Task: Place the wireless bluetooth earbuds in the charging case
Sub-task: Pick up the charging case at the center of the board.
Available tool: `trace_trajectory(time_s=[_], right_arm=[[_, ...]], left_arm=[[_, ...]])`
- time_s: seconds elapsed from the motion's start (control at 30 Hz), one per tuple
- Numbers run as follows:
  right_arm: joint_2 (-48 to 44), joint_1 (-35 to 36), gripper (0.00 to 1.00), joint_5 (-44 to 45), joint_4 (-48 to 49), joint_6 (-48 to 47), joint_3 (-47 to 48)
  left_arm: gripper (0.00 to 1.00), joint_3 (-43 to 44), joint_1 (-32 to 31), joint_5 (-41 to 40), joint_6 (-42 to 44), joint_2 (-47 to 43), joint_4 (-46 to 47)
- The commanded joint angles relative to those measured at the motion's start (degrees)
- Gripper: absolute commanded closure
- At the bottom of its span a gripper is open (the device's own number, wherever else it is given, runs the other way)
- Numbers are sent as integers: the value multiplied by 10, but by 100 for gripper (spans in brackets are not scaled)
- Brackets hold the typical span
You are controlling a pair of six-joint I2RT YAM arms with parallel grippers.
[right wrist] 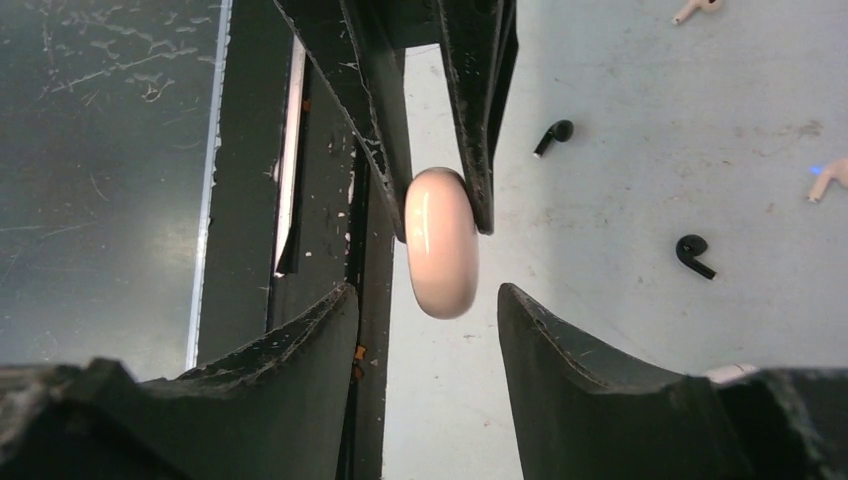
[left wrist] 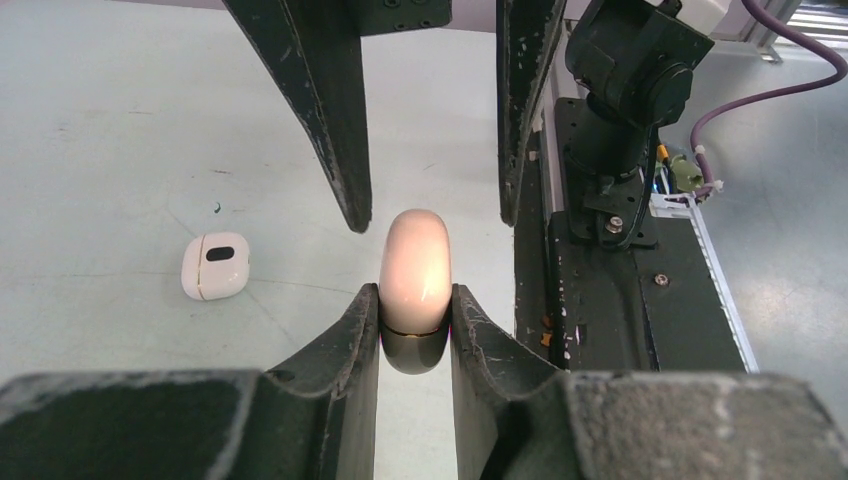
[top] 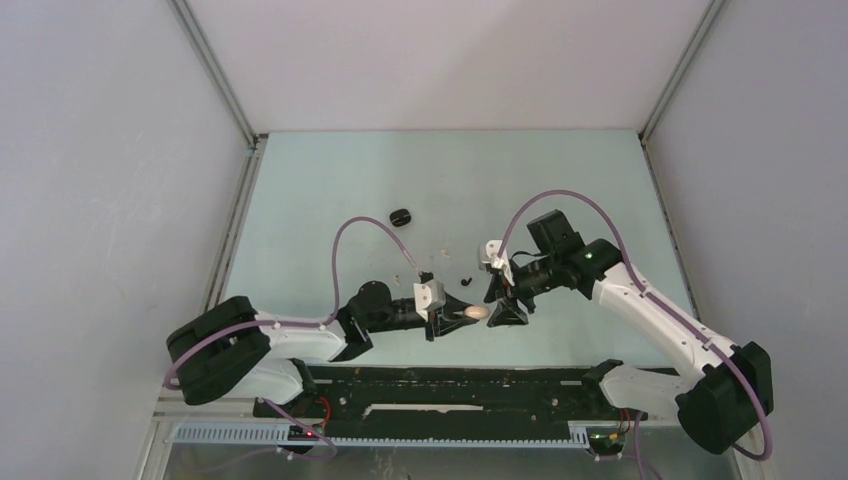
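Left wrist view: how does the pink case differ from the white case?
The pink case is clamped in the left gripper; the white case lies free on the table. The pink case is plain and glossy; the white case bears a dark oval mark. Both are rounded and look closed.

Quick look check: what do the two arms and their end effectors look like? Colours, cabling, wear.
Both alike: left arm and right arm have white links, black joint housings, a lilac cable looping off each, and a pale camera block at the wrist. Green light on the right. Left end effector and right end effector: black tapered fingers, edges chipped.
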Motion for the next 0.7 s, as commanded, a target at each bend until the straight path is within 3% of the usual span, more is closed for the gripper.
trace_trajectory(time_s=[0.0, 0.17, 0.3, 0.4, 0.47, 0.67], right_arm=[[14, 12, 45, 1, 12, 16, 22], [31, 18, 50, 12, 38, 41, 22], [42, 19, 66, 9, 36, 39, 28], [41, 19, 84, 8, 30, 36, 35], [34, 15, 88, 8, 31, 36, 36], [12, -13, 90, -8, 25, 32, 36]], left_arm=[[83, 7, 3, 9, -11, 8, 51], [83, 7, 3, 8, -12, 11, 55], [82, 6, 3, 9, -12, 13, 56], [67, 6, 3, 0, -15, 16, 58], [54, 7, 3, -19, -24, 19, 53], [47, 3, 3, -13, -28, 30, 68]])
